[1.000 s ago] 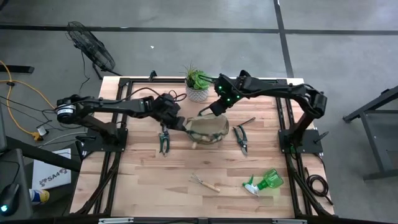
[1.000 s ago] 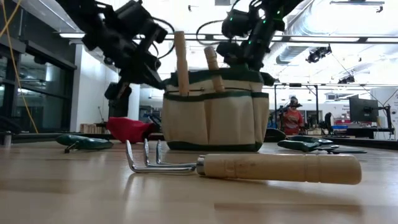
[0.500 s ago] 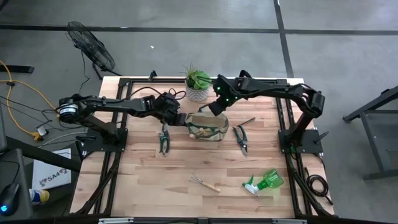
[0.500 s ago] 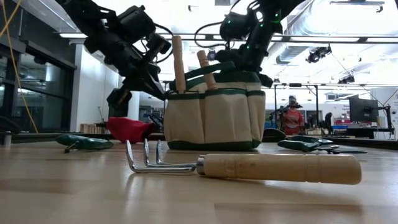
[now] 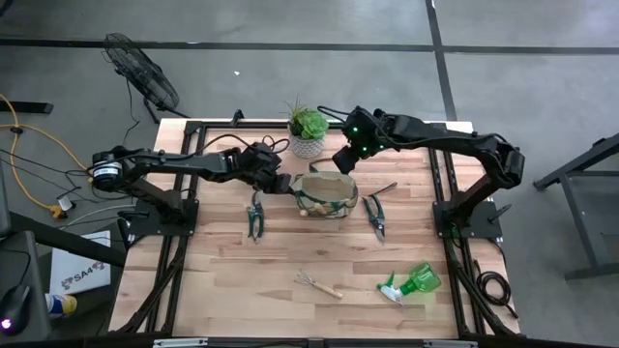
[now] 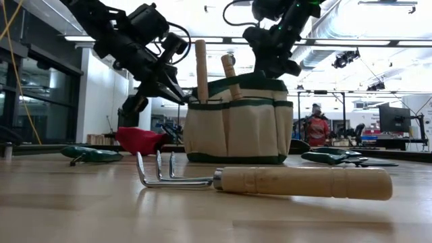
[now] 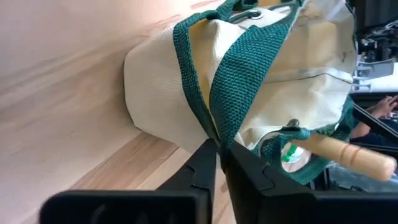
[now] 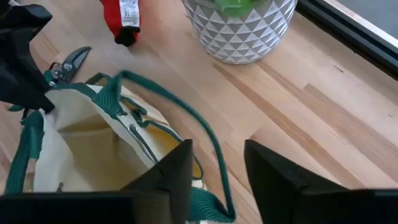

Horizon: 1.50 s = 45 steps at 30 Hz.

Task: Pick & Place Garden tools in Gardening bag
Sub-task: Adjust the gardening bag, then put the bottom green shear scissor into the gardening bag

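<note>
Left tool (image 7: 219, 163) pinching trowel-holding gardening bag (image 5: 324, 195)

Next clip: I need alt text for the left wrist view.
The left gripper pinches a green handle strap of the cream gardening bag, which sits on the wooden table. A wooden tool handle pokes from the bag.

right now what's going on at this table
Two robot arms are working a gardening bag at mid-table. The left gripper is pinching one green handle strap; the right gripper hangs open above the rim, its handle loop slack between the fingers. Two wooden-handled trowels already stand in the bag. A hand rake, two shears, a spray bottle and a red glove are still out.
</note>
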Motion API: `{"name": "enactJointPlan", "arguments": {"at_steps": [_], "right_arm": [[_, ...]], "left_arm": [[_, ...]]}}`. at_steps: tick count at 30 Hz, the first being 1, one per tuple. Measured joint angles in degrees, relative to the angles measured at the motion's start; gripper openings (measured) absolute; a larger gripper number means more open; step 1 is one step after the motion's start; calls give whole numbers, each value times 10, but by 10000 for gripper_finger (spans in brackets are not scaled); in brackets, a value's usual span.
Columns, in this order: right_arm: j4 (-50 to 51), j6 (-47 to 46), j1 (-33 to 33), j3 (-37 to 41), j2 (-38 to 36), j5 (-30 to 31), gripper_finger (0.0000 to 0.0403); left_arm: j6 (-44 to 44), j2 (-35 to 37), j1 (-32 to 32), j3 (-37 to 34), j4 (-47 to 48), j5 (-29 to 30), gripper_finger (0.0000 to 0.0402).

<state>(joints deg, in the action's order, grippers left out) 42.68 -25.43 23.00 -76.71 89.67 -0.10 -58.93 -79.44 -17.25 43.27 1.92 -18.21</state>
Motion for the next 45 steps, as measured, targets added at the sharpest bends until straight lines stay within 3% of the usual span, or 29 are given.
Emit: {"name": "enactJointPlan", "arguments": {"at_steps": [8, 16, 29, 38, 45], "right_arm": [[3, 0, 0, 0, 0, -10, 193], [5, -2, 8, 0, 0, -18, 201], [52, -18, 29, 0, 0, -33, 201], [83, -29, 44, 0, -24, -42, 201], [183, -82, 57, 0, -88, 36, 201]], "left_arm": [[-24, 0, 0, 0, -12, -4, 114], [-46, 0, 0, 0, -19, -2, 166], [-53, 14, -6, 0, -27, 15, 168], [-47, 29, -38, 1, -47, -17, 168], [-6, 87, -58, 1, -39, -7, 168]]}}
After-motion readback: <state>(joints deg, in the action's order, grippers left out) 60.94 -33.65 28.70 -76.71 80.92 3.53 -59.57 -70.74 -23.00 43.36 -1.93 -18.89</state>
